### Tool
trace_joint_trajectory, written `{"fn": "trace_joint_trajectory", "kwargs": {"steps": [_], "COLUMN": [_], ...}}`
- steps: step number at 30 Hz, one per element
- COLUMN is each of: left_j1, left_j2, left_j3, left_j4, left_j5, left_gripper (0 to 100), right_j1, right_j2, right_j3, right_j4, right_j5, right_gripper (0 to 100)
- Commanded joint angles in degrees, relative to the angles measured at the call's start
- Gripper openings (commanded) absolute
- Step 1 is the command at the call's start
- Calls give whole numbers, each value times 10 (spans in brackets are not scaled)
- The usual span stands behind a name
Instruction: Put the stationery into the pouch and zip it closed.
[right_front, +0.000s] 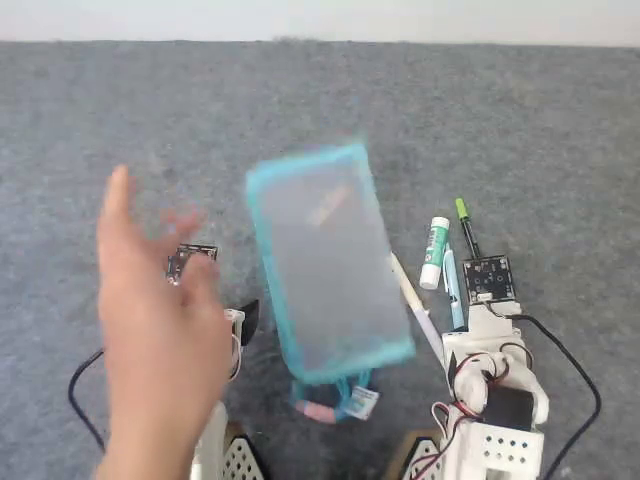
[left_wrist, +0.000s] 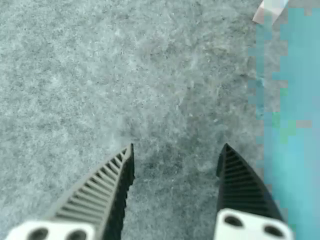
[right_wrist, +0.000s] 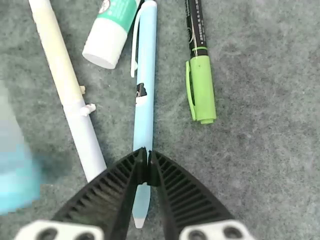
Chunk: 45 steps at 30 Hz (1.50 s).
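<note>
We look down on a grey, felt-covered table (right_front: 520, 120). A person's open hand (right_front: 160, 330) reaches in over the left arm, beside the pouch (right_front: 325, 260) but apart from it. The pouch is clear with a teal border and sits between the 2 arms. It is blurred, so we cannot tell whether it rests on the table.

The left gripper (left_wrist: 178, 147) hangs over bare felt with its jaws wide apart and the pouch's teal edge to one side. The right gripper (right_wrist: 148, 150) has its jaws pressed together above the blue pen (right_wrist: 144, 75).

4 stationery items lie outside the pouch on its right: a white pen (right_wrist: 65, 85) nearest it, then a glue stick (right_wrist: 112, 35), the blue pen and a green marker (right_wrist: 199, 75).
</note>
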Motion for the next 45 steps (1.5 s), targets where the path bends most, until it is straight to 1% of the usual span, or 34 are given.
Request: {"fn": "trace_joint_trajectory", "kwargs": {"steps": [1, 21, 24, 28, 31, 33, 35, 37, 38, 40, 42, 45], "left_j1": [-3, -3, -3, -3, -4, -3, -2, -3, -2, -2, -2, -2], "left_j2": [0, 0, 0, 0, 0, 0, 0, 0, 0, 0, 0, 0], "left_j3": [-6, -6, -6, -6, -6, -6, -6, -6, -6, -6, -6, -6], "left_j4": [6, 6, 6, 6, 6, 6, 6, 6, 7, 7, 7, 7], "left_j5": [9, 9, 9, 9, 10, 9, 11, 11, 11, 11, 11, 11], "left_gripper": [259, 259, 259, 259, 259, 259, 259, 259, 259, 259, 259, 259], "right_j1": [6, -3, -31, -106, -123, -105, -103, -97, -102, -133, -177, -231], "right_j2": [-7, -6, -7, -7, -7, -7, -6, -7, -6, 1, 19, 86], "right_j3": [12, 12, 12, 12, 11, 9, -13, -46, -69, -119, -147, -183], "right_j4": [6, 6, 0, 0, -38, -60, -79, -62, -52, -30, -26, -28], "right_j5": [-3, -6, -6, -3, 1, 32, 89, 140, 144, 134, 132, 132], "right_gripper": [9, 12, 12, 12, 12, 13, 13, 13, 13, 17, 47, 101]}}
